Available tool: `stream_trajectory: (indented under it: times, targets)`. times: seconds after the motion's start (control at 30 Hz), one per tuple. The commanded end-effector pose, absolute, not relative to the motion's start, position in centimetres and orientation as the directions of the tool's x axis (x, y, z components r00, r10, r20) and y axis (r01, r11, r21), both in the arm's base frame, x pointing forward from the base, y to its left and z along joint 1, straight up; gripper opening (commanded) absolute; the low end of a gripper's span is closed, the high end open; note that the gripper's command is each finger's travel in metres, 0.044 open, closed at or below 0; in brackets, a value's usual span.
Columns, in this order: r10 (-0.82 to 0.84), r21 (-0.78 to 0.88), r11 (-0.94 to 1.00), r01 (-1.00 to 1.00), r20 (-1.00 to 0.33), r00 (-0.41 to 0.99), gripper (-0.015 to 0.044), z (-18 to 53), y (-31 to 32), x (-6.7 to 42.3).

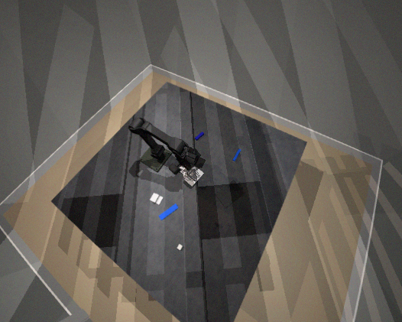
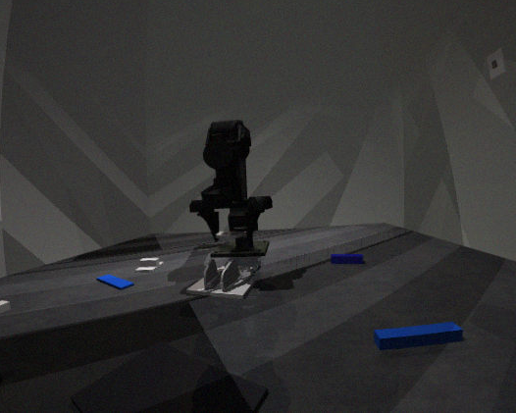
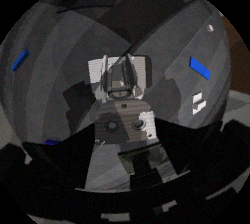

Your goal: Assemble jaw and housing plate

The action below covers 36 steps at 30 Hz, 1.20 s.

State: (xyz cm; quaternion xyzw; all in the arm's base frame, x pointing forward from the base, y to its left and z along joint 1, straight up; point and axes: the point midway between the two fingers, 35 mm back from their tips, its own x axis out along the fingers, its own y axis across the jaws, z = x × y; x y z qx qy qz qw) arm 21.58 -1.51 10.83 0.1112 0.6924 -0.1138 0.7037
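Observation:
A white base plate (image 1: 199,174) (image 2: 237,292) (image 3: 94,75) lies flat in front of the arm. Two thin pale jaws stand upright side by side on it, the left jaw (image 2: 209,275) (image 3: 104,76) and the right jaw (image 2: 230,276) (image 3: 130,67). My gripper (image 1: 188,167) (image 2: 232,239) (image 3: 124,123) is shut on the housing plate (image 3: 125,111), a flat piece with two round holes. It holds this plate above the table, over the arm's side of the base. The plate hides the rear of the base in the wrist view; the pins and tooth mesh cannot be made out.
A blue bar (image 1: 168,212) (image 2: 115,282) (image 3: 200,68), two white blocks (image 1: 154,197) (image 2: 146,269) (image 3: 199,106) and a small white block (image 1: 179,247) (image 2: 0,307) lie to one side. Another blue bar (image 1: 236,154) (image 2: 418,335) (image 3: 20,60) and a dark blue block (image 1: 199,135) (image 2: 346,259) lie opposite.

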Motion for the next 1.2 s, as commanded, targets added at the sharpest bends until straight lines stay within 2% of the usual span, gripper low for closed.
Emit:
stream_trajectory:
  times: [0.0, 1.17]
  targets:
    - [-0.001, 0.004, 0.948, 0.318, -1.000, 0.018, 0.0351, 10.7, -1.4, 21.6]
    - [-0.001, 0.004, 0.948, 0.318, -1.000, 0.017, 0.0351, 5.0, -1.4, 21.7]
